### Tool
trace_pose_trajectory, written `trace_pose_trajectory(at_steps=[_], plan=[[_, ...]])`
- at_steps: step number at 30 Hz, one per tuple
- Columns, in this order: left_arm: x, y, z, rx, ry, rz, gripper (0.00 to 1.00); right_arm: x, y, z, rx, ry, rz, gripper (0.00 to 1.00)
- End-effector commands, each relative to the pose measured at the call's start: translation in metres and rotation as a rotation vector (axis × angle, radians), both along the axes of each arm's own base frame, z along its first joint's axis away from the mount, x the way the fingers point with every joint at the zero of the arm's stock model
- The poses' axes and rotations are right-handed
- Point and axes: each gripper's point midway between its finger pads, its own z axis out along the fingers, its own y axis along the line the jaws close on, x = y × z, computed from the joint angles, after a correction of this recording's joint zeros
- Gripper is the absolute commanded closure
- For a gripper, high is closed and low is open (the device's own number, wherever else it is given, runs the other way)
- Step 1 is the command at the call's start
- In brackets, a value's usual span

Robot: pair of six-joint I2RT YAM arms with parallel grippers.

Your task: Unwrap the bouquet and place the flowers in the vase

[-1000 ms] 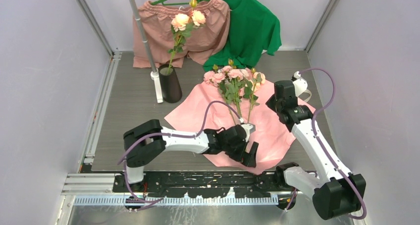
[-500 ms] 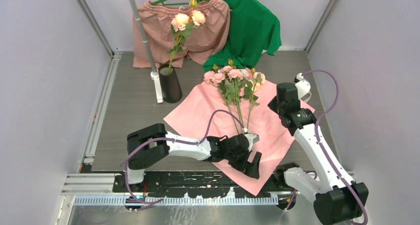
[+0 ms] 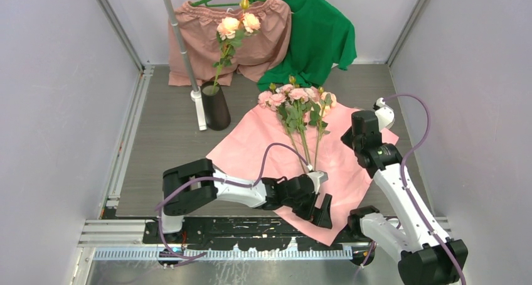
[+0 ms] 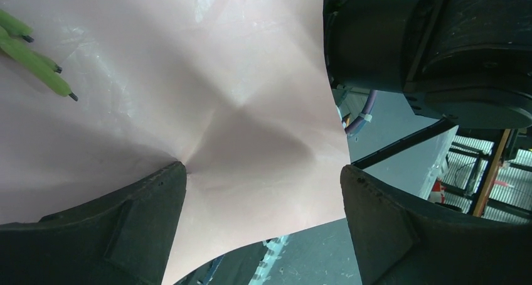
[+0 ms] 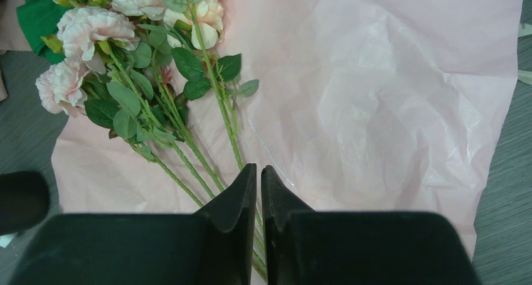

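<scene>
Pink flowers point(image 3: 300, 118): laid loose on the opened paper point(image 3: 251, 148), right of the middle of the bench point(image 3: 169, 140); no wrap is left round them.
Long axis: run from far to near, slightly slanted. The heads are pointed at the far side and the cut stem ends at the near edge, where they are drawn close together just beyond the left pincer point(image 3: 319, 211).
Paper: spread flat, its near corner hung over the bench edge.
Change: within the last second that corner has been drawn further out over the edge as the left arm was pulled back. More of the stems has been laid bare, while the heads have been left about where they were. The right arm has been drawn back a little too.
Meaning: the unwrapping is judged as good as done. The stems are exposed for a grasp, and only the transfer remains.
Left pincer: jaws held wide apart over the paper's near corner, nothing clasped. One finger appears pressed on the sheet, where creases are gathered.
Right pincer point(image 5: 258, 170): jaws nearly together with only a thin slit between, nothing held. The stems are seen passing beneath its tips.
Vase point(image 3: 217, 109): stood upright just off the paper's far left edge, apart from the flowers. One paler rose point(image 3: 237, 24) is already carried in it.
</scene>
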Motion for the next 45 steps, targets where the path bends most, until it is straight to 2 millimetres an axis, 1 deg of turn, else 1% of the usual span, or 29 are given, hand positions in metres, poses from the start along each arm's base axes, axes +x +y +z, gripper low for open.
trace_pose_trajectory(at_steps=[1, 2, 7, 11, 15, 17, 19, 20, 23, 27, 32, 36, 39, 40, 41, 45], plan=[[-0.006, 0.027, -0.019, 0.159, -0.046, -0.022, 0.06, 0.011, 0.002, 0.009, -0.012, -0.02, 0.015, 0.84], [-0.001, 0.027, -0.016, 0.153, -0.054, -0.017, 0.06, 0.012, 0.003, 0.007, -0.014, -0.009, 0.018, 0.84], [0.018, 0.044, -0.022, 0.191, -0.033, 0.017, 0.05, 0.018, 0.005, 0.005, -0.01, -0.011, 0.027, 0.82], [0.026, 0.053, -0.024, 0.194, -0.03, 0.043, 0.05, 0.021, 0.005, 0.005, -0.019, -0.013, 0.031, 0.79], [0.039, 0.06, -0.032, 0.18, 0.012, 0.081, 0.05, 0.022, 0.005, -0.007, -0.027, 0.035, 0.027, 0.76], [0.042, 0.061, -0.034, 0.169, 0.03, 0.085, 0.05, 0.019, 0.002, -0.017, -0.027, 0.066, -0.004, 0.72], [0.044, 0.063, -0.036, 0.175, 0.027, 0.088, 0.05, 0.015, -0.002, -0.034, -0.01, 0.111, -0.046, 0.47], [0.044, 0.062, -0.036, 0.173, 0.026, 0.086, 0.05, 0.013, -0.002, -0.045, -0.005, 0.139, -0.054, 0.43], [0.046, 0.06, -0.035, 0.16, 0.036, 0.084, 0.05, 0.006, -0.005, -0.073, -0.005, 0.213, -0.093, 0.4], [0.05, 0.059, -0.034, 0.138, 0.06, 0.087, 0.06, -0.003, -0.009, -0.098, -0.012, 0.291, -0.13, 0.4], [0.055, 0.061, -0.03, 0.116, 0.058, 0.092, 0.06, -0.016, -0.009, -0.124, -0.003, 0.36, -0.152, 0.41], [0.054, 0.06, -0.029, 0.1, 0.066, 0.09, 0.06, -0.022, -0.009, -0.141, 0.002, 0.397, -0.162, 0.47], [0.055, 0.061, -0.031, 0.097, 0.078, 0.09, 0.06, -0.023, -0.007, -0.153, 0.013, 0.422, -0.166, 0.59], [0.055, 0.061, -0.032, 0.095, 0.081, 0.087, 0.06, -0.024, -0.006, -0.158, 0.015, 0.434, -0.169, 0.66], [0.056, 0.062, -0.033, 0.095, 0.084, 0.089, 0.06, -0.024, -0.005, -0.162, 0.02, 0.445, -0.168, 0.76], [0.063, 0.065, -0.037, 0.098, 0.092, 0.102, 0.06, -0.021, -0.003, -0.178, 0.025, 0.471, -0.17, 0.96]])
